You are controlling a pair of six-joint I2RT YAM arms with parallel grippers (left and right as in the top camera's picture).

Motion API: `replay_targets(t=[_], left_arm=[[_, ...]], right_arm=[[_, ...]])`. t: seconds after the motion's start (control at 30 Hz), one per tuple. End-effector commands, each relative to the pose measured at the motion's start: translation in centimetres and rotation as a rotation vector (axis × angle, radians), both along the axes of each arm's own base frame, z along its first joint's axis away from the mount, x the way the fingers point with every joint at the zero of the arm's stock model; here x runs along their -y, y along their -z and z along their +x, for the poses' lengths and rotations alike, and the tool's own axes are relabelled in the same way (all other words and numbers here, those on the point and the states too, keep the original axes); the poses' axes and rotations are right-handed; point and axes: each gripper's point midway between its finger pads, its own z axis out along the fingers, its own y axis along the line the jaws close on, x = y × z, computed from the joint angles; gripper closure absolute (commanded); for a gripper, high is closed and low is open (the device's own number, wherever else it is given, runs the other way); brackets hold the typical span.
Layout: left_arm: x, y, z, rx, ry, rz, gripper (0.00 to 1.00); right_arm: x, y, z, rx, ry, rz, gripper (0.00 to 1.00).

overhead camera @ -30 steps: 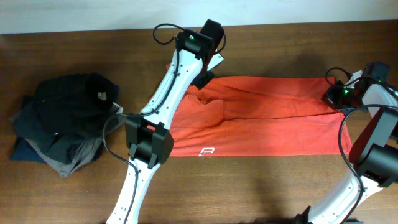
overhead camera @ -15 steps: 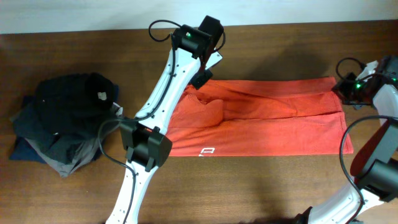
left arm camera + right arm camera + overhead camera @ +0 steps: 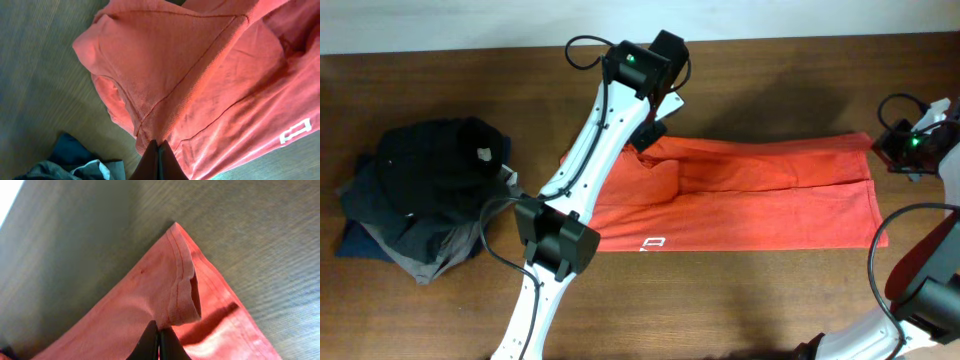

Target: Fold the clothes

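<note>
Lying lengthwise across the middle of the brown wooden desk [image 3: 740, 300], the red-orange T-shirt [image 3: 760, 200] is pulled out flat, with a rumpled fold near its ten o'clock end and a small white printed mark [image 3: 653, 243] at its seven o'clock edge. The left end effector [image 3: 158, 150] is clenched, its fingers pinching a seam of the T-shirt at that ten o'clock end. The right end effector [image 3: 159, 332] is likewise clamped tight on the hemmed corner at two o'clock, where the cloth curls over itself. The left arm [image 3: 585, 165] slants from six o'clock up across the T-shirt's nine o'clock end and hides part of the fabric there, and a black cable [image 3: 585, 50] loops off its wrist. A pile of dark garments [image 3: 420, 195], black, navy and grey, sits well apart at nine o'clock, and its edge also shows at the bottom of the left wrist view. The desk top has fine wood grain and a dull sheen. Along twelve o'clock a pale strip of wall [image 3: 440, 25] borders the desk.
</note>
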Motion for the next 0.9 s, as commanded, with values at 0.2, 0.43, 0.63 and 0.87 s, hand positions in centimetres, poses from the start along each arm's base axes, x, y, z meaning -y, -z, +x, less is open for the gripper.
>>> replay_targets(t=[0.2, 0.43, 0.63, 0.87], left_arm=[[-1.7, -5.8, -4.1, 0.036, 0.077, 0.003, 0.99], [-2.7, -4.5, -7.7, -0.061, 0.090, 0.004, 0.99], [-3.0, -1.6, -9.6, -0.175, 0.093, 0.029, 0.99], [-3.2, -0.5, -11.0, -0.245, 0.095, 0.042, 0.98]], right_arm=[[0.5, -0.9, -1.6, -0.031, -0.030, -0.045, 0.96], [-0.2, -0.4, -2.6, -0.072, -0.060, -0.030, 0.96], [-0.4, -0.3, -2.8, -0.082, -0.060, -0.023, 0.96], [-0.3, 0.3, -4.2, -0.155, -0.043, -0.031, 0.95]])
